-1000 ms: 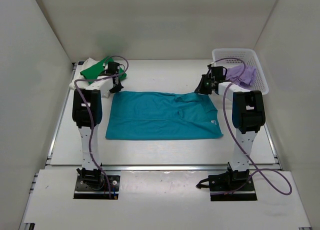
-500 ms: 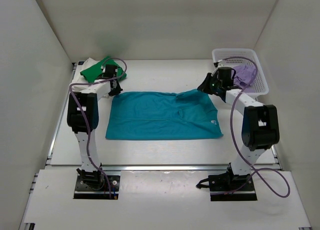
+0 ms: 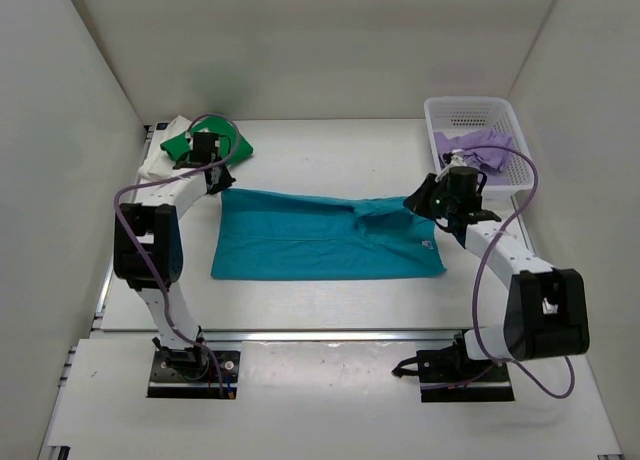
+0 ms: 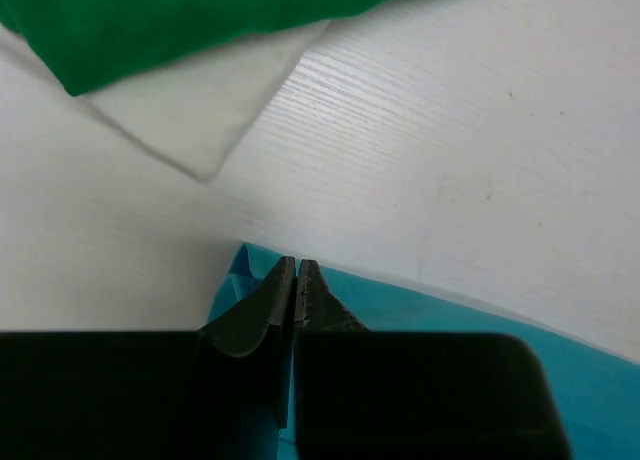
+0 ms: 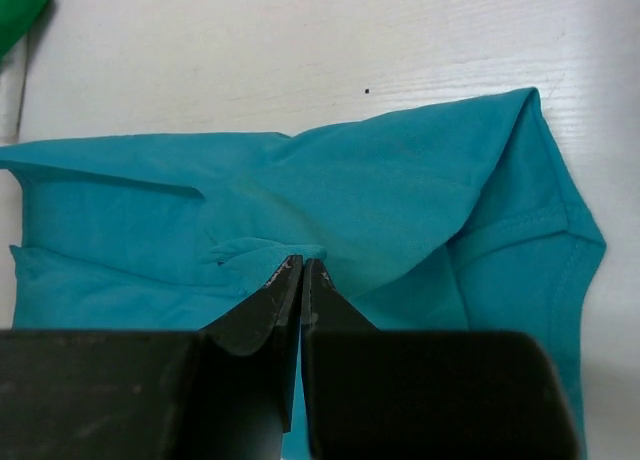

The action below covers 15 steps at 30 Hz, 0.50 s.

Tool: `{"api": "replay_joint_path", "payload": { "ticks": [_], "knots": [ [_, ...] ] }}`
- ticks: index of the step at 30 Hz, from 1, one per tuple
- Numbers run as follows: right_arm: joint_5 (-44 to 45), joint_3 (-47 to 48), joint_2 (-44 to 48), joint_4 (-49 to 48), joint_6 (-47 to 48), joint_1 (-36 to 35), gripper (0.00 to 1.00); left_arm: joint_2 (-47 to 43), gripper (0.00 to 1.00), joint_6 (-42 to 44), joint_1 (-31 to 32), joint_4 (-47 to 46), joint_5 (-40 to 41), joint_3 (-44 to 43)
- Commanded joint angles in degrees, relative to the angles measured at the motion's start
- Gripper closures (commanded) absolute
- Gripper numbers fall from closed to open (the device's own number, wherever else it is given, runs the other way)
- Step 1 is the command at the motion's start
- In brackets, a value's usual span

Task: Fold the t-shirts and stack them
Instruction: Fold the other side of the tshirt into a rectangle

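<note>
A teal t-shirt (image 3: 320,242) lies across the middle of the table with its far edge lifted by both grippers, its small white label (image 3: 427,245) near the right edge. My left gripper (image 3: 219,179) is at its far left corner, and in the left wrist view it (image 4: 297,266) is shut with teal cloth (image 4: 450,315) pinched at the tips. My right gripper (image 3: 414,201) is shut on a bunched fold of the teal t-shirt (image 5: 400,180) at the far right side; in the right wrist view it (image 5: 302,263) grips that fold. A green t-shirt (image 3: 190,141) rests on a cream-white one (image 3: 158,164) at the far left.
A white mesh basket (image 3: 478,108) stands at the far right with a lilac t-shirt (image 3: 478,150) inside. The left wrist view shows the green shirt (image 4: 150,20) over the cream-white one (image 4: 200,115) just beyond the teal corner. White walls enclose the table on three sides.
Both arms have swung outward. The right gripper has moved nearer and to the right with the teal cloth. The shirt's far edge now sits slightly nearer.
</note>
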<state>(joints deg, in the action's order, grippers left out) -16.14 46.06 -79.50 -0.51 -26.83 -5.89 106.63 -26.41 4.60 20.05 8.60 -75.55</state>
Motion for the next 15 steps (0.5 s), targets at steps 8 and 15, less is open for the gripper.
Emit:
{"api": "replay_joint_path", "payload": {
  "ticks": [8, 15],
  "knots": [
    [3.75, -7.03, 16.48, 4.20, 0.55, 0.44, 1.00, -9.94, 1.00, -1.27, -1.61, -3.01, -2.27, 5.58],
    [7.00, -16.34, 22.01, 5.35, 0.90, -4.30, 1.00, -8.46, 1.00, -0.57, -0.91, -2.91, -1.40, 6.73]
  ]
}}
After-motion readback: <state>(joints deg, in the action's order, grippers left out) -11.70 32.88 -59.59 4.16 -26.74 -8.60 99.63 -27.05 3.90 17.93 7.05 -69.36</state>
